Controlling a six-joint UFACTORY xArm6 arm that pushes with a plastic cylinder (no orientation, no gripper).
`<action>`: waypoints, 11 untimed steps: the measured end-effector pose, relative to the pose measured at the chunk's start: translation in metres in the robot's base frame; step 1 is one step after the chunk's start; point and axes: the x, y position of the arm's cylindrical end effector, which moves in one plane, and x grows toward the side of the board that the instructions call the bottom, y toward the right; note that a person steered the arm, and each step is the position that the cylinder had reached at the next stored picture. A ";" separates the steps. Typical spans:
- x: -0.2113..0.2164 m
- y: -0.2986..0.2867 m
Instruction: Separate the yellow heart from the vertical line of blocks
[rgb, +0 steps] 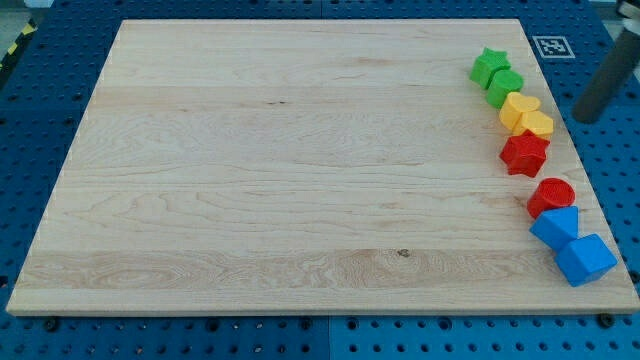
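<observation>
A line of blocks runs down the right side of the wooden board (300, 170). From the view's top: a green star (488, 64), a second green block (505, 87), the yellow heart (516, 106), a second yellow block (538, 124), a red star (525, 154), a red cylinder (551, 195), a blue block (555, 227) and a blue cube (585, 259). The heart touches the green block above it and the yellow block beside it. My tip (587, 116) is off the board's right edge, to the right of the yellow blocks and apart from them.
The board lies on a blue pegboard table (30, 120). A black-and-white marker tag (552, 46) sits off the board's top right corner. The blue cube lies close to the board's right edge.
</observation>
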 end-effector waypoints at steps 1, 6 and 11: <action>-0.008 -0.006; 0.009 -0.090; -0.016 -0.226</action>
